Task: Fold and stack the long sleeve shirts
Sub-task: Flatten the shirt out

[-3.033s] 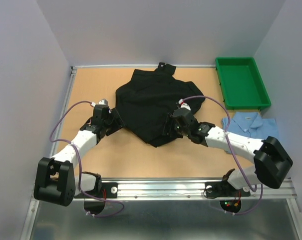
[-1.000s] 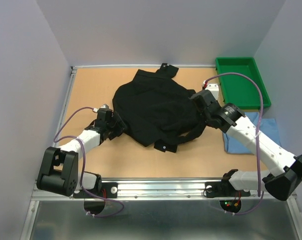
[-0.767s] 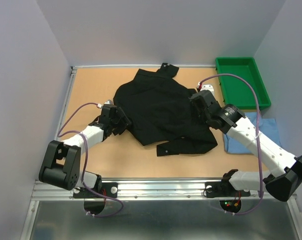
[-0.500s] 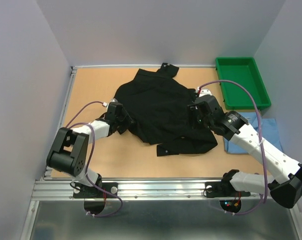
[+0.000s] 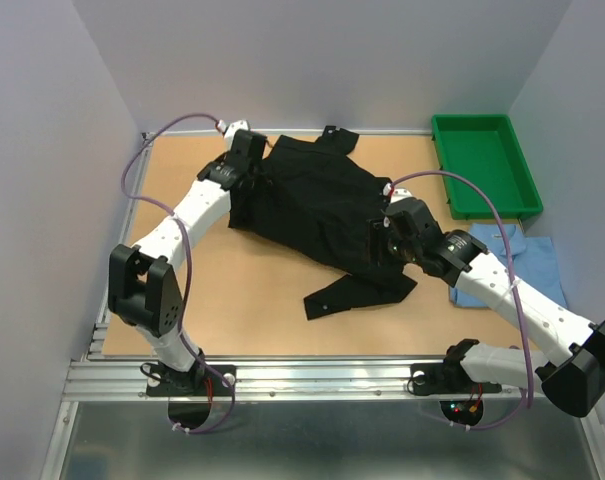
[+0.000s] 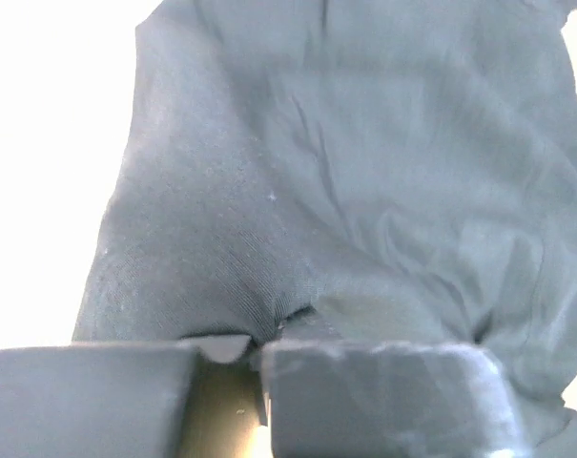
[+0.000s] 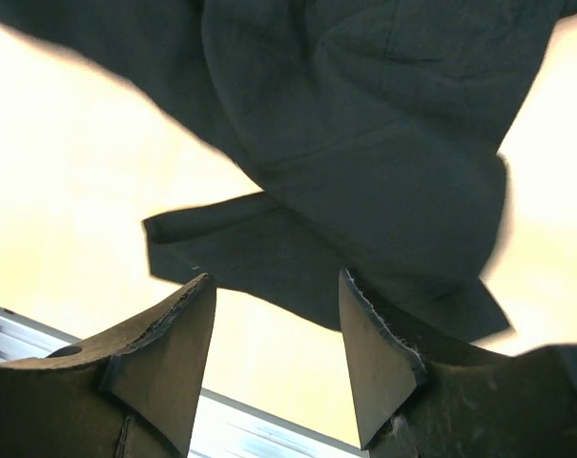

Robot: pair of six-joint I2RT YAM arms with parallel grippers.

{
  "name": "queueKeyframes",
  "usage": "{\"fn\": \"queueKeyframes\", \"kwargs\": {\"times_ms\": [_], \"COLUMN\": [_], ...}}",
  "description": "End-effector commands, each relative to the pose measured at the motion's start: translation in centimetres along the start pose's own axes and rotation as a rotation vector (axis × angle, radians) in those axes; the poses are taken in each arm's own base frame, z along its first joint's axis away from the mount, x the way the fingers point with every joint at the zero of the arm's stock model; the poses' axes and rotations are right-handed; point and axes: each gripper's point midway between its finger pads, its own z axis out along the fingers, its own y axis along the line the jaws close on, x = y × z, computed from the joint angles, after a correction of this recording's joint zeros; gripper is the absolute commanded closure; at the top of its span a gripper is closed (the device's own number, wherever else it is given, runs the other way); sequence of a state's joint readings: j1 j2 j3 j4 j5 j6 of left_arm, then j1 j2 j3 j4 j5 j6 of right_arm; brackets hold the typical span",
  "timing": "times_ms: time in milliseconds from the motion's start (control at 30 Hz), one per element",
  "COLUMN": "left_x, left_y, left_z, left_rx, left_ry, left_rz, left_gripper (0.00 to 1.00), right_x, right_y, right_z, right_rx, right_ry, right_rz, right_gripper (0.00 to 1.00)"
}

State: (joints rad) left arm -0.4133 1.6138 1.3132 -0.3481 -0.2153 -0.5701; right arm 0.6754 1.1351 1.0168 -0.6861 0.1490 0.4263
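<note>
The black long sleeve shirt (image 5: 317,210) lies spread over the middle of the table, one sleeve (image 5: 357,290) trailing toward the front. My left gripper (image 5: 248,163) is at the shirt's far left edge, shut on a pinch of its black cloth (image 6: 269,324). My right gripper (image 5: 387,243) hovers over the shirt's right side, open, with nothing between its fingers (image 7: 174,353); below them I see the black shirt (image 7: 364,143) and its sleeve. The light blue shirt (image 5: 517,255) lies folded at the right, partly hidden by my right arm.
A green plastic tray (image 5: 482,165) stands at the back right corner. The table's metal rail (image 5: 312,375) runs along the front edge. Grey walls close in the left, back and right sides.
My left gripper has shut on the shirt's left edge and carried it up and toward the back. My right gripper moved to the right, opened and let the shirt go.
</note>
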Motion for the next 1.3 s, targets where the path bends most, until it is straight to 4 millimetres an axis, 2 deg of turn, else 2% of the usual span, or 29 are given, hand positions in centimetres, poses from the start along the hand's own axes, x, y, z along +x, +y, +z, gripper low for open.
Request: {"fn": "queueKeyframes", "kwargs": {"times_ms": [0, 67, 167, 200, 233, 267, 333, 400, 433, 467, 500, 533, 567, 600, 633, 667, 733, 767, 800, 867, 900, 1000, 1133, 1167, 1233, 1267], "left_x": [-0.7, -0.2, 1.0, 0.6, 1.0, 1.0, -0.2, -0.4, -1.3, -0.4, -0.7, -2.2, -0.5, -0.8, -1.9, -0.1, 0.2, 1.6, 2.4, 3.7, 5.1, 6.9, 8.1, 7.9, 7.3, 7.0], "left_y": [5.0, 5.4, 3.9, 2.4, 0.7, -0.2, -2.8, -2.9, -2.2, -0.9, -1.0, 0.7, 2.5, 2.9, 4.4, 5.7, 6.3, 7.5, 7.2, 8.0, 8.8, 10.2, 11.9, 12.1, 12.7, 13.1], "left_z": [-1.9, -1.4, -0.3, 0.2, 0.3, -0.2, -0.6, -0.5, -0.8, -0.5, -0.6, -1.4, -0.9, -1.1, -2.0, -1.7, -2.3, -1.8, -1.9, -1.6, -1.2, -0.7, -0.4, -0.5, -0.9, -1.1], "left_rx": [-0.369, -0.43, -0.362, -0.292, -0.193, -0.128, 0.018, 0.05, 0.05, 0.038, 0.085, 0.092, 0.074, 0.105, 0.105, 0.087, 0.108, 0.084, 0.113, 0.108, 0.093, 0.066, 0.014, 0.01, -0.011, -0.025], "left_ry": [0.078, 0.085, 0.112, 0.076, 0.088, 0.073, 0.024, 0.015, -0.007, 0.013, 0.006, -0.031, -0.002, -0.016, -0.059, -0.037, -0.057, -0.035, -0.008, 0.013, 0.035, 0.062, 0.078, 0.072, 0.053, 0.042], "left_rz": [0.327, 0.373, 0.375, 0.339, 0.313, 0.287, 0.199, 0.142, 0.1, 0.054, 0.01, -0.062, -0.12, -0.165, -0.216, -0.229, -0.267, -0.278, -0.292, -0.315, -0.327, -0.351, -0.346, -0.351, -0.335, -0.332], "left_gripper": [0.86, 0.79, 0.62, 0.54, 0.48, 0.37, 0.33, 0.32, 0.32, 0.32, 0.32, 0.32, 0.32, 0.32, 0.32, 0.33, 0.33, 0.33, 0.34, 0.34, 0.34, 0.34, 0.34, 0.34, 0.34, 0.34], "right_x": [-1.3, -1.3, -1.3, -1.2, -1.1, -1.3, -1.3, -1.0, -1.1, -1.1, -0.9, -1.0, -0.8, -0.8, -1.2, -0.9, -0.8, -1.0, -0.5, -0.5, -0.4, 0.4, 0.5, 0.5, 0.2, 0.9], "right_y": [0.0, -0.1, 0.2, 0.2, 0.3, 0.4, 0.8, 1.5, 2.0, 2.3, 2.9, 3.4, 3.8, 4.4, 5.0, 5.5, 6.4, 7.4, 7.8, 8.6, 9.2, 10.3, 12.4, 12.6, 14.2, 14.5], "right_z": [0.0, 0.4, 0.9, 1.0, 1.2, 1.3, 1.8, 2.1, 2.4, 2.6, 2.7, 3.3, 3.5, 3.7, 4.0, 4.6, 5.2, 5.4, 6.3, 7.1, 7.4, 9.3, 12.3, 12.8, 13.4, 14.5], "right_rx": [0.001, 0.006, -0.001, 0.001, -0.003, -0.007, -0.027, -0.068, -0.09, -0.106, -0.141, -0.161, -0.183, -0.214, -0.235, -0.249, -0.284, -0.311, -0.32, -0.344, -0.355, -0.37, -0.386, -0.384, -0.4, -0.395], "right_ry": [-0.074, -0.069, -0.056, -0.053, -0.048, -0.051, -0.044, -0.028, -0.027, -0.026, -0.017, -0.015, -0.005, 0.003, -0.01, 0.007, 0.009, -0.004, 0.016, 0.013, 0.012, 0.025, 0.018, 0.021, 0.001, 0.018], "right_rz": [-0.007, -0.021, -0.037, -0.041, -0.044, -0.047, -0.068, -0.094, -0.102, -0.111, -0.128, -0.139, -0.149, -0.159, -0.167, -0.183, -0.228, -0.254, -0.286, -0.324, -0.349, -0.444, -0.561, -0.562, -0.609, -0.628], "right_gripper": [0.4, 0.4, 0.4, 0.4, 0.4, 0.39, 0.39, 0.39, 0.39, 0.39, 0.39, 0.39, 0.39, 0.39, 0.39, 0.39, 0.4, 0.4, 0.4, 0.4, 0.4, 0.41, 0.41, 0.41, 0.41, 0.41]}}
